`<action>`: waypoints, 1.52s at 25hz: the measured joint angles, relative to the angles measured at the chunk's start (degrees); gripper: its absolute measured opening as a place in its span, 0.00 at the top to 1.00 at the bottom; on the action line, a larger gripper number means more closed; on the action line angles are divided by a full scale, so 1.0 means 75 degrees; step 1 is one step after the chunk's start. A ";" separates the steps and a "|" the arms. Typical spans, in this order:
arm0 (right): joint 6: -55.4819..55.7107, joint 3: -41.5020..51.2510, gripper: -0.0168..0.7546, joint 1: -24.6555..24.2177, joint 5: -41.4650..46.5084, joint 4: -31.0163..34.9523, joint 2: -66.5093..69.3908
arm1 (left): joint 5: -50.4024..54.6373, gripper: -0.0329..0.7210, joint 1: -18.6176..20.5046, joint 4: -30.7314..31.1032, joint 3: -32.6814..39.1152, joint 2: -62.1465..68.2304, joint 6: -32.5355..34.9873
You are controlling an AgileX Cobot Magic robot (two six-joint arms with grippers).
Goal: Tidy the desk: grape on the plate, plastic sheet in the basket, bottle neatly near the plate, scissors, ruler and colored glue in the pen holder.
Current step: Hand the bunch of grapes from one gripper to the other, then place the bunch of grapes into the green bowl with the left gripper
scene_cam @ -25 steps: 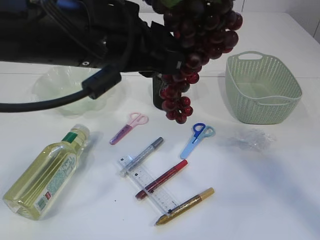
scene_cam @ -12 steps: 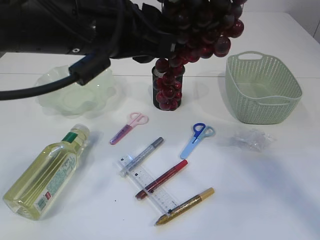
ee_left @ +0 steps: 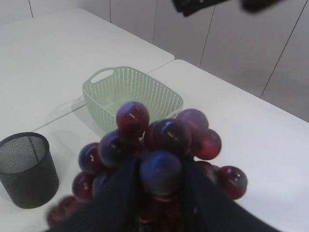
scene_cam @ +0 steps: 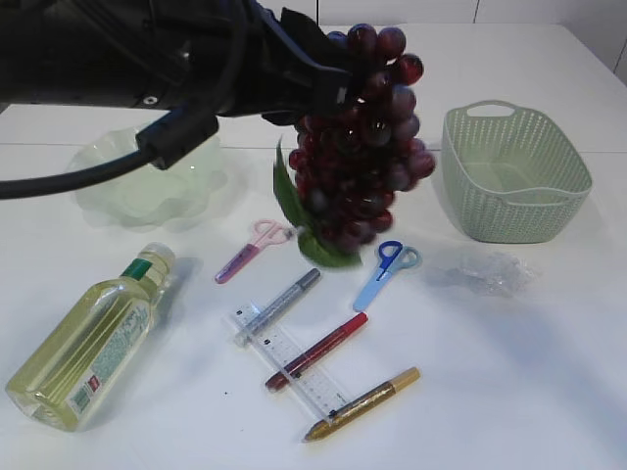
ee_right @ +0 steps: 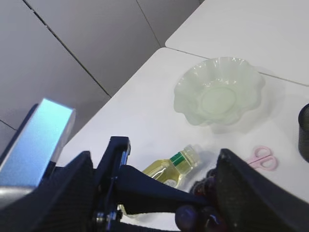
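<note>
One bunch: grape (scene_cam: 361, 147) hangs in the air above the middle of the table (scene_cam: 509, 392), clear of the surface.
Left gripper (ee_left: 159, 193): clamped around the top of the grape, dark fingers (ee_left: 120, 193) either side.
Right gripper (ee_right: 159, 193): open.
Plate (scene_cam: 147, 181): far-left part of the table, nothing on it.
Basket (scene_cam: 514, 176): far-right part.
Bottle (scene_cam: 93, 338): lying on its side near the front-left corner.
Plastic sheet (scene_cam: 490, 272): on the table just in front of the basket.
</note>
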 joint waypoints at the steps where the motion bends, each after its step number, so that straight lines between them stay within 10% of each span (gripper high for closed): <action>1: 0.0000 0.0000 0.20 0.0000 0.0000 -0.0097 0.0000 | 0.0000 0.70 0.0000 0.0000 0.0000 0.0000 0.0000; 11: 0.0570 0.0000 0.20 0.0000 0.0000 -0.1680 0.0000 | -0.0096 0.71 0.0026 0.0000 0.0000 0.0000 0.0014; 26: 0.2735 0.0000 0.21 0.0000 0.2200 -0.6799 0.0000 | -0.0475 0.71 0.0240 -0.0438 0.0000 -0.0005 0.0014; 38: 0.3167 0.1892 0.21 -0.0292 0.2255 -0.7339 0.0000 | -0.0490 0.71 0.1829 -0.0868 0.0000 -0.0284 0.0014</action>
